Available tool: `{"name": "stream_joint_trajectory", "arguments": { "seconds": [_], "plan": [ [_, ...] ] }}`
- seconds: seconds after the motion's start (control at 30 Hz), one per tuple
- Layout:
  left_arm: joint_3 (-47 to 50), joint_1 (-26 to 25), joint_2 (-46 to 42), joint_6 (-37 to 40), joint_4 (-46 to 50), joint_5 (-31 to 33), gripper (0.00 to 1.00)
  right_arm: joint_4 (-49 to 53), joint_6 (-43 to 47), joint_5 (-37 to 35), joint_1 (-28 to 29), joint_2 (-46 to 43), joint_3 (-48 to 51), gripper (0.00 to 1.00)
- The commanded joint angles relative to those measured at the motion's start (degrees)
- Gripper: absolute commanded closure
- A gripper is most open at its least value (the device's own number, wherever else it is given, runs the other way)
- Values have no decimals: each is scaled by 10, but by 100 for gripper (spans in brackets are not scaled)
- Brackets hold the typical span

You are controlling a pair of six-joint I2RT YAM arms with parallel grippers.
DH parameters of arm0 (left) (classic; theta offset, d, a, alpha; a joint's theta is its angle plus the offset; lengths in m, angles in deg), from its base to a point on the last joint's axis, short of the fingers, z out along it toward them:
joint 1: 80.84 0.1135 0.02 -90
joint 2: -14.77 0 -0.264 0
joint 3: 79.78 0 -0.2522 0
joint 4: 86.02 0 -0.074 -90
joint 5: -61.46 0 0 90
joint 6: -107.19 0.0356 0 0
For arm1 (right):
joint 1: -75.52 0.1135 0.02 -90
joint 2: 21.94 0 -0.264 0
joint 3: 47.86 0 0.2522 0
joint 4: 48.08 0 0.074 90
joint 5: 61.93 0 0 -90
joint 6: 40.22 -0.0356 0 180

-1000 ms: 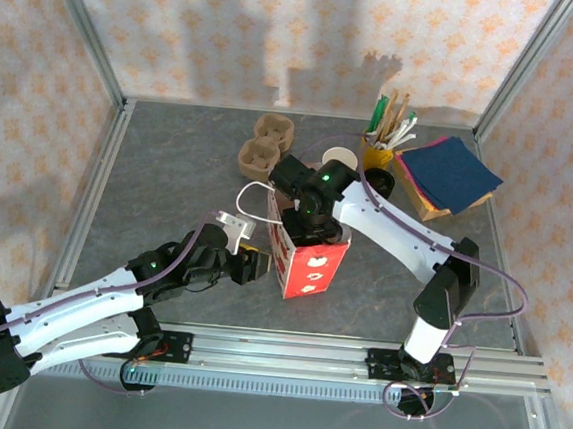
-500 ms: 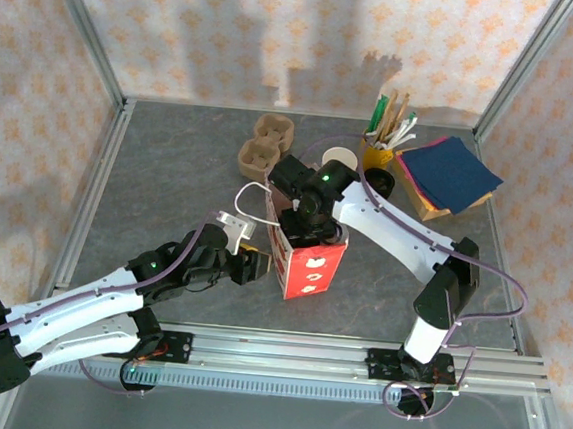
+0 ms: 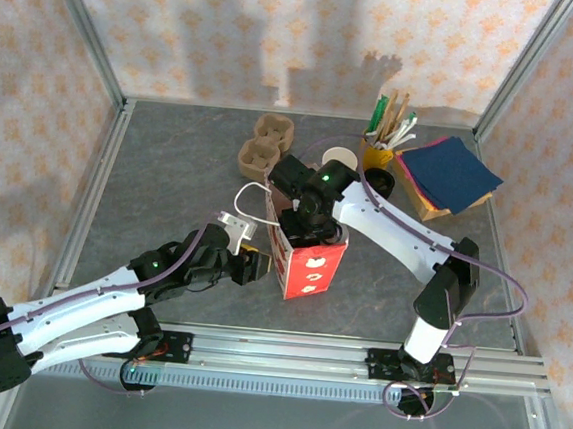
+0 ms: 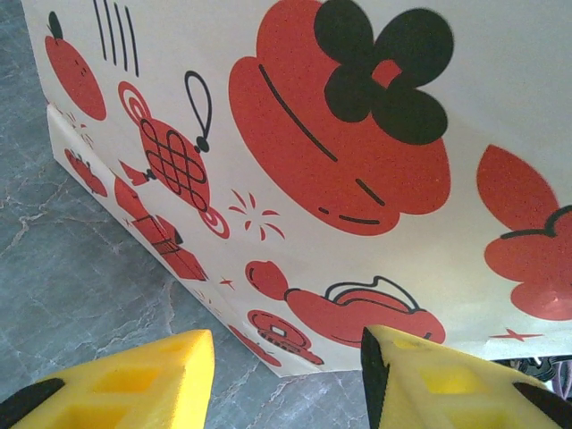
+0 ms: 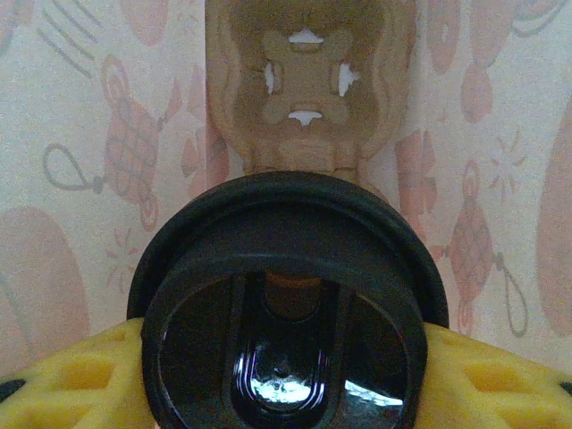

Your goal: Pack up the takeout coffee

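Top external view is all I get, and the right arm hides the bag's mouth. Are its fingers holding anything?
Observer: Yes. In the right wrist view the right fingers clamp a black-lidded cup, down inside the paper bag.
Operator: Anything below it?
Observer: A brown moulded-cardboard piece lies deeper in the bag, beyond the cup.
Operator: And the left fingers?
Observer: Apart, gripping nothing, facing the bag's printed side near its bottom corner.

On the grey surface [image 3: 170, 174], a red and white bag [image 3: 314, 267] stands in the middle, a brown cup tray [image 3: 262, 144] by the far edge, a yellow cup [image 3: 376, 159] and coloured napkins [image 3: 451, 172] near the far right corner.
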Motion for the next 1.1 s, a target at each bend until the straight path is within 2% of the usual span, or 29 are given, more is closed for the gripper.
{"name": "stream_joint_trajectory", "arguments": {
  "seconds": [0.0,1.07],
  "plan": [
    [-19,-1,-3,17,-2,21,51,9,7,-11,-1,-19,-9,57],
    [-6,-1,-8,10,-6,28,51,15,-9,4,5,-46,21,60]
  ]
}}
